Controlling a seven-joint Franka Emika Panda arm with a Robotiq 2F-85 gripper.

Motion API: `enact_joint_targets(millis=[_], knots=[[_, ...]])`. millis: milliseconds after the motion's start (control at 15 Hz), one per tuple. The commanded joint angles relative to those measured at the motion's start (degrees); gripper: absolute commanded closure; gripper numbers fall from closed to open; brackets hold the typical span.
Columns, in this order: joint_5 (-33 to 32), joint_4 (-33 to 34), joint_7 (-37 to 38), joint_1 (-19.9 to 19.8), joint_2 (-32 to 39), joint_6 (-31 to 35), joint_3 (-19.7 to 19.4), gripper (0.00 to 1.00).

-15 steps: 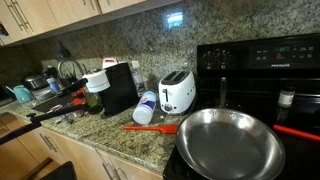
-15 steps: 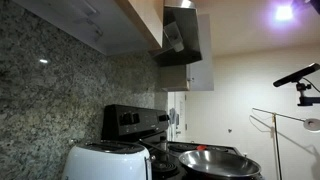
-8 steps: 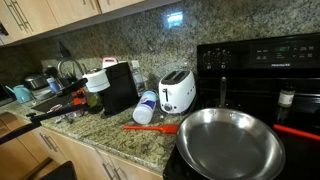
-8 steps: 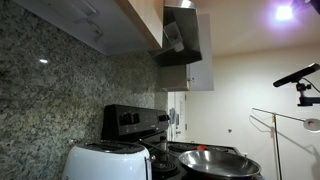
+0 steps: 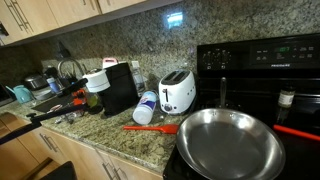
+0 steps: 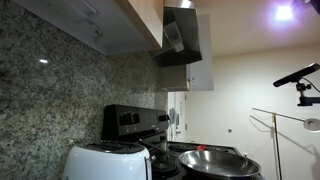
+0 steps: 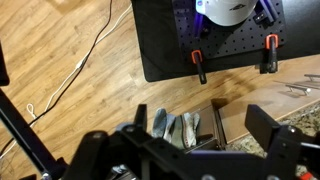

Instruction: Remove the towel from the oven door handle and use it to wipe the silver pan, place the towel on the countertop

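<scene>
In the wrist view the olive-grey towel [image 7: 175,127] hangs in folds over the oven door handle, seen from above with the wooden floor below it. My gripper [image 7: 200,132] is open and empty, with one dark finger on each side of the towel and above it. The silver pan [image 5: 230,140] sits empty on the black stove top and also shows in an exterior view [image 6: 218,162]. The speckled granite countertop [image 5: 115,138] lies beside the stove. The gripper and towel are out of view in both exterior views.
A white toaster [image 5: 177,92] [image 6: 105,160], a red spatula [image 5: 150,128], a white and blue container [image 5: 146,108] and a black appliance [image 5: 120,88] stand on the countertop. A black base plate with red clamps [image 7: 215,45] is clamped to a black table top, and a cable [image 7: 75,70] lies on the floor.
</scene>
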Motion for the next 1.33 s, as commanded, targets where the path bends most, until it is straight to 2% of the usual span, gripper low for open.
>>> enact_joint_targets(millis=[0, 333, 667, 933, 1267], knots=[[0.9, -0.4, 4.8, 1.0, 0.3, 2.2, -0.7, 0.00], [7.1, -3.1, 19.5, -2.0, 5.6, 13.5, -1.2, 0.00], [8.1, -5.9, 30.6, -6.8, 13.8, 26.3, -1.8, 0.00], [6.9, -6.1, 38.2, -9.7, 20.5, 30.0, -2.1, 0.00], [7.3, -5.4, 46.2, -10.7, 28.4, 31.4, -4.0, 0.00]])
